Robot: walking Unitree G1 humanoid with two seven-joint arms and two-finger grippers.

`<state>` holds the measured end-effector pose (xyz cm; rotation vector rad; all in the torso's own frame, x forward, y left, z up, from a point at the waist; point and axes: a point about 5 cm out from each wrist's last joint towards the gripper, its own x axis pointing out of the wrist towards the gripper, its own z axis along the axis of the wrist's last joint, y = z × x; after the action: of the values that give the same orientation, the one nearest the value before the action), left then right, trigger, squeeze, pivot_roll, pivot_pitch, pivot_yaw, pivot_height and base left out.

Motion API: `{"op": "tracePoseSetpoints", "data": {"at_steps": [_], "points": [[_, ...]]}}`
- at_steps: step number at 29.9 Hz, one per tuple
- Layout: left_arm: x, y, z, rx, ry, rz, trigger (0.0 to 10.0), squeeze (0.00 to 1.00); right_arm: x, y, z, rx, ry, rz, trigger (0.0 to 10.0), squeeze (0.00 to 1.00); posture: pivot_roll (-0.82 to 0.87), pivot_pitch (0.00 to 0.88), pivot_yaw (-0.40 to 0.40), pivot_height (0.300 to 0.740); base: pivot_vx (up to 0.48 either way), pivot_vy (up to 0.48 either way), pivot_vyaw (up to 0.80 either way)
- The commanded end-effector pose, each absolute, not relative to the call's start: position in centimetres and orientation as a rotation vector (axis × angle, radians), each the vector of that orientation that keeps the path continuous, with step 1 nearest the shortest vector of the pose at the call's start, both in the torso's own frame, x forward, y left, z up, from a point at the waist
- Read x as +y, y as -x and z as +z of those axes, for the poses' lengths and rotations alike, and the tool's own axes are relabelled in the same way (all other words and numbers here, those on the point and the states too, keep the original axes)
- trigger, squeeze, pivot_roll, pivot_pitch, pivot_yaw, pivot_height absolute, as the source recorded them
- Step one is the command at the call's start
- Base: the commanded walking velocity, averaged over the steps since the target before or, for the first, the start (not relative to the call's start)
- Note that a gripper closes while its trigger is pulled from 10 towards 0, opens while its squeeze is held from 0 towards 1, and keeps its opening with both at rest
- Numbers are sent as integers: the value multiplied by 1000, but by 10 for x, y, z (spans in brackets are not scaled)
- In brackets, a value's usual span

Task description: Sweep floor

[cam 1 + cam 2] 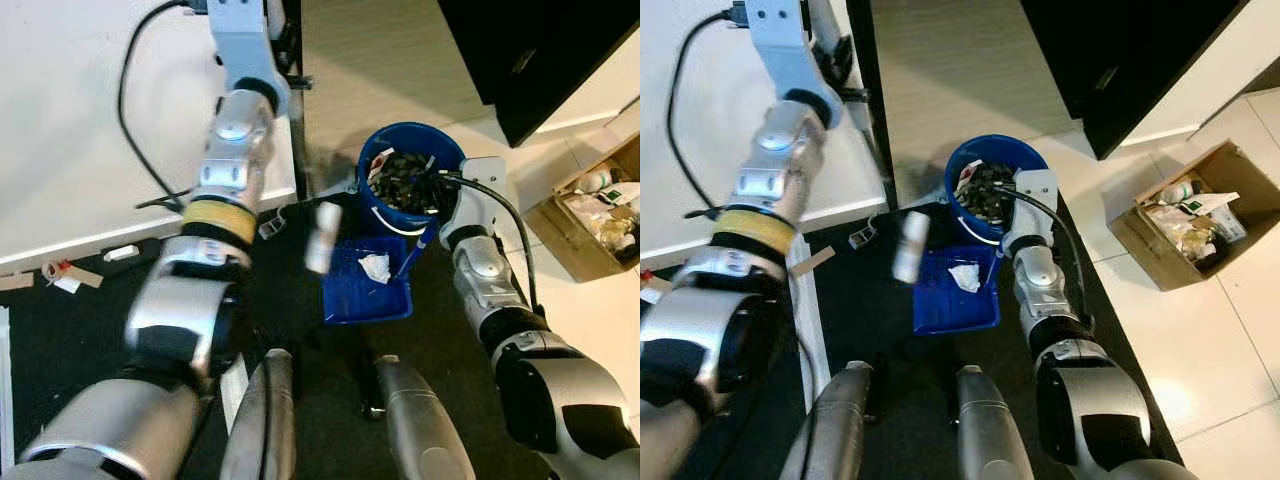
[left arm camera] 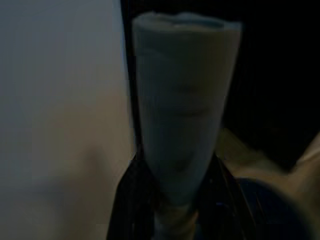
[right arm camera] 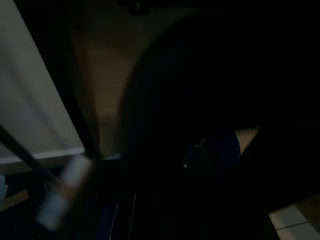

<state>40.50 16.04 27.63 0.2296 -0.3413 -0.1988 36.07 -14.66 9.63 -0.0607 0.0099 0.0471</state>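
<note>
The left end effector (image 2: 170, 220) is clenched on a short pale roll (image 2: 182, 110), probably paper or cloth; it looks light and smooth. At 3 o'clock of the blurred roll (image 1: 322, 238) a blue dustpan (image 1: 352, 292) lies on the dark floor (image 1: 90, 330), with a crumpled white scrap (image 1: 374, 266) in it, light and easily blown off. At the pan's 1 o'clock stands a blue bucket (image 1: 395, 138) full of rubbish. The right end effector reaches toward the pan's stem beside the bucket; I cannot tell whether it is clenched. At far 3 o'clock sits a cardboard box (image 1: 575, 235).
</note>
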Motion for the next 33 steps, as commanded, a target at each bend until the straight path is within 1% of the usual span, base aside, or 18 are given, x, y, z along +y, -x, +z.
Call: {"op": "tracePoseSetpoints", "data": {"at_steps": [1, 2, 3, 5, 7, 8, 10, 11, 13, 14, 17, 19, 24, 25, 27, 28, 31, 33], "points": [[157, -399, 291, -452, -328, -254, 10000, 0, -147, -343, 61, 164, 51, 60, 10000, 0, 109, 235, -9, 740, 0, 0, 0], [150, -392, 288, -505, -415, -341, 10000, 0, -149, -341, 58, 170, 66, 67, 10000, 0, 112, 229, -8, 740, 0, 0, 0], [143, -389, 283, -525, -458, -398, 10000, 0, -150, -339, 56, 174, 67, 63, 10000, 0, 111, 230, -9, 740, 0, 0, 0], [143, -389, 283, -525, -458, -398, 10000, 0, -150, -339, 56, 174, 67, 63, 10000, 0, 111, 230, -9, 740, 0, 0, 0], [127, -381, 268, -539, -505, -504, 10000, 0, -151, -337, 53, 178, 69, 63, 10000, 0, 103, 239, -8, 740, 0, 0, 0], [127, -381, 268, -539, -505, -504, 10000, 0, -151, -337, 53, 178, 69, 63, 10000, 0, 103, 239, -8, 740, 0, 0, 0], [112, -376, 249, -548, -539, -578, 10000, 0, -149, -335, 51, 180, 75, 72, 10000, 0, 96, 257, -7, 740, 0, 0, 0], [112, -376, 249, -548, -539, -578, 10000, 0, -149, -335, 51, 180, 75, 72, 10000, 0, 96, 257, -7, 740, 0, 0, 0], [95, -371, 223, -533, -566, -660, 10000, 0, -150, -332, 49, 183, 78, 73, 10000, 0, 80, 287, 3, 740, 0, 0, 0], [95, -371, 223, -533, -566, -660, 10000, 0, -150, -332, 49, 183, 78, 73, 10000, 0, 80, 287, 3, 740, 0, 0, 0], [82, -365, 204, -525, -589, -730, 10000, 0, -152, -330, 46, 185, 76, 66, 10000, 0, 72, 291, 9, 740, 0, 0, 0], [73, -359, 185, -491, -643, -802, 10000, 0, -154, -326, 43, 182, 77, 59, 10000, 0, 40, 327, 25, 740, 0, 0, 0], [70, -353, 158, -436, -802, -860, 10000, 0, -159, -319, 38, 168, 84, 42, 10000, 0, 3, 357, 41, 740, 0, 0, 0], [70, -353, 158, -436, -802, -860, 10000, 0, -159, -319, 38, 168, 84, 42, 10000, 0, 3, 357, 41, 740, 0, 0, 0], [71, -350, 139, -382, -887, -874, 10000, 0, -161, -316, 36, 165, 85, 28, 10000, 0, -24, 382, 46, 740, 0, 0, 0], [71, -350, 139, -382, -887, -874, 10000, 0, -161, -316, 36, 165, 85, 28, 10000, 0, -24, 382, 46, 740, 0, 0, 0], [72, -344, 117, -323, -961, -885, 10000, 0, -161, -314, 35, 159, 86, 27, 10000, 0, -41, 398, 46, 740, 0, 0, 0], [72, -341, 106, -276, -958, -875, 10000, 0, -160, -313, 35, 157, 88, 29, 10000, 0, -46, 400, 46, 740, 0, 0, 0]]}}
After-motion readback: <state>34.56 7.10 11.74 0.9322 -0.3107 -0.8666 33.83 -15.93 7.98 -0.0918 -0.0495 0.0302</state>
